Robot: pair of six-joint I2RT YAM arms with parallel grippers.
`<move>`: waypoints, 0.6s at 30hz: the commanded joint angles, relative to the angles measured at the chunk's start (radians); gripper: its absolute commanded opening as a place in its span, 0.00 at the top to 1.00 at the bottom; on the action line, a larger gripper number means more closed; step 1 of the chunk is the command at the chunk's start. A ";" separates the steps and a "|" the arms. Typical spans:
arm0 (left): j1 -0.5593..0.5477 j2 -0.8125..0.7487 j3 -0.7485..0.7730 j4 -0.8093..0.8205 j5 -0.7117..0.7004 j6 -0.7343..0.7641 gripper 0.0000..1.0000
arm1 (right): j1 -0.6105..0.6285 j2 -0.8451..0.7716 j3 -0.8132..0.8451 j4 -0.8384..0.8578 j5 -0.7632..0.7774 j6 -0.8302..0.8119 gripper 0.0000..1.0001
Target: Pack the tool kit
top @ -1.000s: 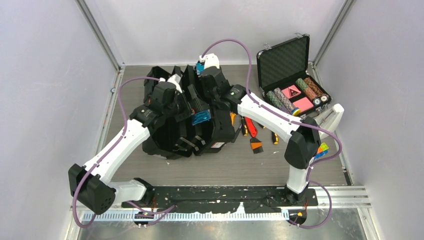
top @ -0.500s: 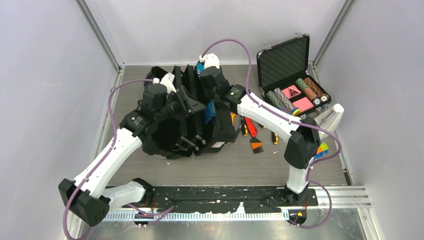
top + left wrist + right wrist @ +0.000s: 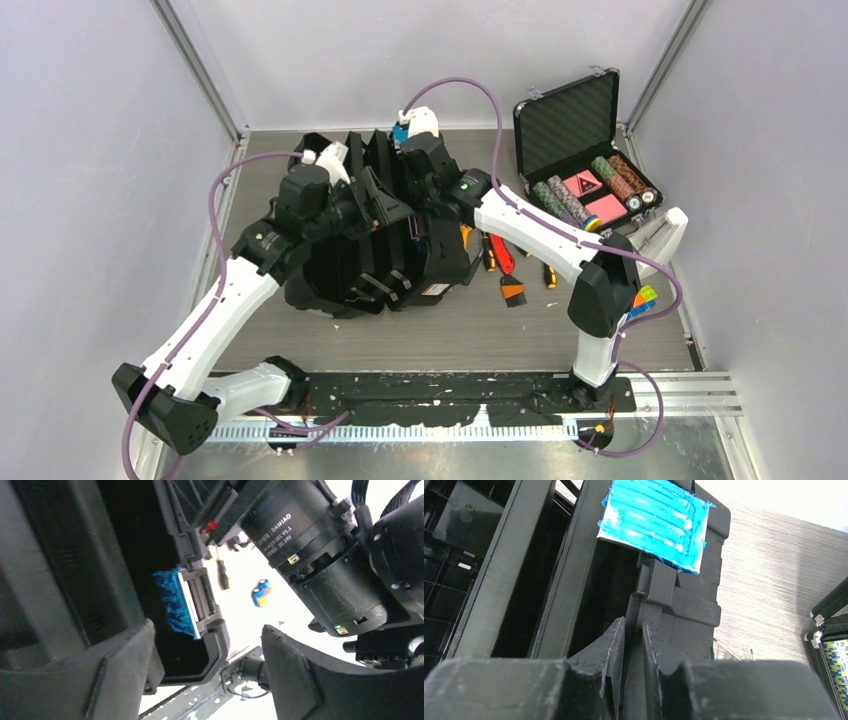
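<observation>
Grey table (image 3: 480, 325), black toolbox (image 3: 340, 280), right hand (image 3: 634, 626) clamped on its rim, left hand (image 3: 207, 630) spread apart beside blue pad (image 3: 172, 602)

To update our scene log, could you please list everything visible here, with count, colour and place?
toolbox: one, black with blue pads on and in it, centre-left of the table.
hand tools: several, red, yellow-black and orange-black, lying on the table just right of the toolbox.
case: one, black and foam-lined, open at the far right corner.
chip rolls: about four, patterned, inside the case.
pink cards: two, pink, between the rolls in the case.
table: one, grey wood-grain.
left claw: one, black, open above the toolbox.
right claw: one, black, shut on a thin toolbox edge.
</observation>
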State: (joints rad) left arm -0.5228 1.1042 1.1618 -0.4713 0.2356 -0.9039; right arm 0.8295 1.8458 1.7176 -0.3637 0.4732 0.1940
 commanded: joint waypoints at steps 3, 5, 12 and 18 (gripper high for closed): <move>0.102 -0.043 0.159 -0.270 -0.297 0.300 0.13 | -0.011 0.050 -0.075 -0.151 -0.089 0.031 0.76; 0.163 -0.054 0.158 -0.324 -0.400 0.368 0.08 | -0.015 0.046 -0.083 -0.146 -0.097 0.032 0.76; 0.201 0.047 0.137 -0.446 -0.680 0.562 0.00 | -0.022 0.043 -0.092 -0.132 -0.118 0.038 0.76; 0.213 0.173 0.113 -0.435 -0.750 0.597 0.00 | -0.027 0.042 -0.099 -0.121 -0.136 0.043 0.76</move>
State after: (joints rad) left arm -0.3183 1.2163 1.2808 -0.8814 -0.3973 -0.3790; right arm 0.8059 1.8320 1.6844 -0.3168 0.4145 0.2131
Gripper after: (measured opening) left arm 0.994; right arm 0.241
